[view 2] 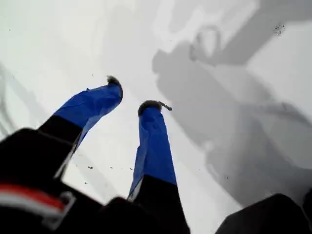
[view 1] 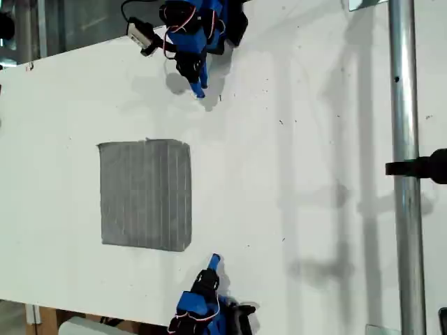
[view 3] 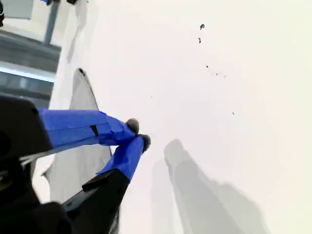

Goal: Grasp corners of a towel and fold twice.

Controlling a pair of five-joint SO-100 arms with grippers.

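Observation:
The grey striped towel [view 1: 145, 195] lies flat on the white table [view 1: 300, 174], left of centre in the exterior view, with its corners [view 1: 188, 144] down on the surface. My first gripper [view 1: 199, 87] hangs above the table near the exterior view's top edge, past the towel's far side. Its blue fingers [view 2: 153, 146] are apart around nothing, so my first gripper [view 2: 134, 93] is open. My second gripper [view 1: 214, 262] sits near the exterior view's bottom edge, just off a towel corner [view 1: 187, 248]. In its own view my second gripper [view 3: 139, 134] is shut and empty, with the towel [view 3: 80, 161] beside it.
A vertical metal pole [view 1: 405, 174] with a black clamp [view 1: 422, 167] crosses the exterior view's right side. The table's slanted edge [view 1: 70, 52] runs along that view's top left. Arm shadows [view 2: 234, 146] fall on the white surface.

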